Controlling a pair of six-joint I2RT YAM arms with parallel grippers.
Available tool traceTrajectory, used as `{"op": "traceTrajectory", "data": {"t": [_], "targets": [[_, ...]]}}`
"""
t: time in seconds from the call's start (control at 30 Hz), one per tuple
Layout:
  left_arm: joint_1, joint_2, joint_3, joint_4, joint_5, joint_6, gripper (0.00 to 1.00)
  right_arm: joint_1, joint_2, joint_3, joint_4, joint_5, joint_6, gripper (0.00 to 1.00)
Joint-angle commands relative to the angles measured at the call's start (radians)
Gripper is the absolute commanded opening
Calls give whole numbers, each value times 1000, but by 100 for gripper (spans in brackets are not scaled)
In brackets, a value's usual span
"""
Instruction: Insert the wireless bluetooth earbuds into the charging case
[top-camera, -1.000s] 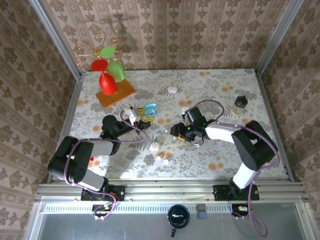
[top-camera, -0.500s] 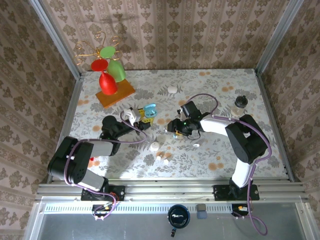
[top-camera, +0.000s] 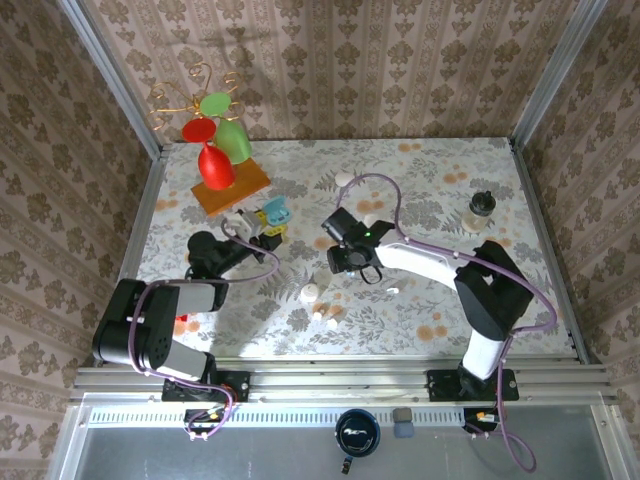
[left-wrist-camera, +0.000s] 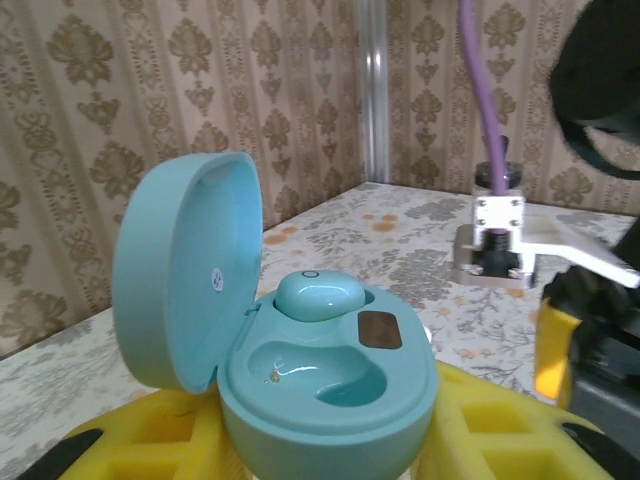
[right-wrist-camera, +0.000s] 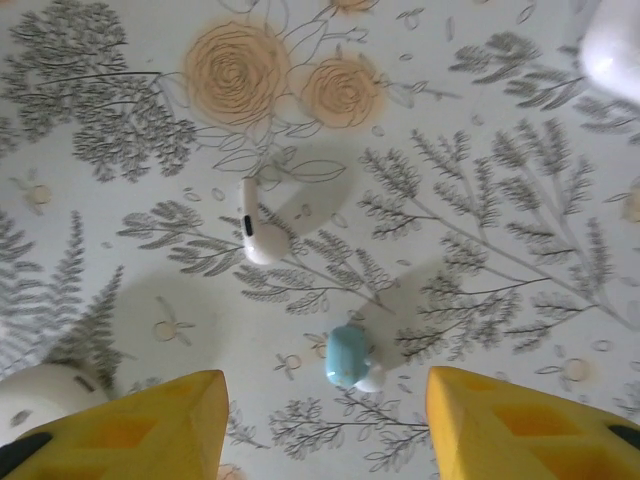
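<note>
With the left gripper clamping the open teal charging case in its jaws, one well empty, the right gripper, jaws spread and holding nothing, should centre over the loose teal earbud on the tabletop and close gently, clear of the white earbud nearby.

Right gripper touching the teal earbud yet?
Apart. Right wrist view: the teal earbud lies on the cloth between the right gripper's yellow fingers, with bare cloth showing on both sides of it.
</note>
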Motion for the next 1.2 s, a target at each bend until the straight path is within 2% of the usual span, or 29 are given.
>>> {"op": "traceTrajectory", "data": {"t": [0.0,0.17,0.43,0.67,1.17], "targets": [[26,-21,-12,27,-13,3,38,45,77,56,-175,247,-16,57],[55,-14,-18,26,-30,16,37,113,187,184,-286,360,-47,57],[62,-10,-11,26,-27,18,37,176,308,288,-351,415,-76,46],[62,-7,-14,26,-17,20,37,181,346,301,-353,435,-72,37],[61,-6,-11,28,-7,8,37,181,404,314,-386,452,-60,31]]}}
